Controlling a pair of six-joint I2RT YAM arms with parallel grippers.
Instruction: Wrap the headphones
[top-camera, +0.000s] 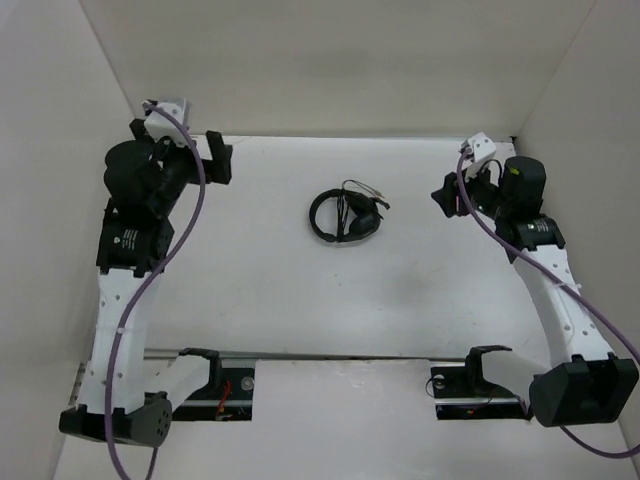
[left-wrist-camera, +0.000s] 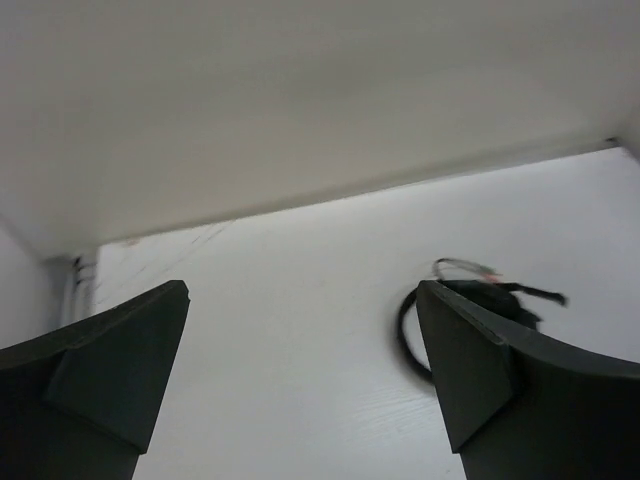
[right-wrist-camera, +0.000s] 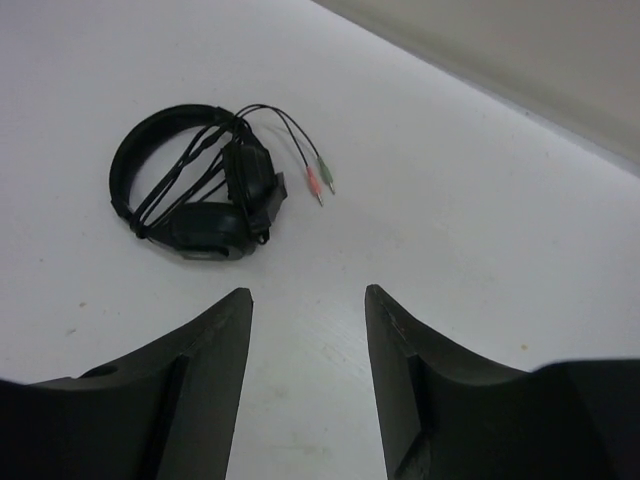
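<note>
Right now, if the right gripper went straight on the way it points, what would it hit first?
Likely the far left part of the table, as the open right gripper points too flat and would pass above the headphones. The earcup sits below that line. Depth is unclear.

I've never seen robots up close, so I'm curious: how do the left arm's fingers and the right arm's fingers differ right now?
In their own cameras, the left fingers stand spread wide, the right fingers closer together. The left fingers partly hide the headphones; the right fingers leave them in full view. Both pairs are open, hold nothing and are clear of the headphones.
</note>
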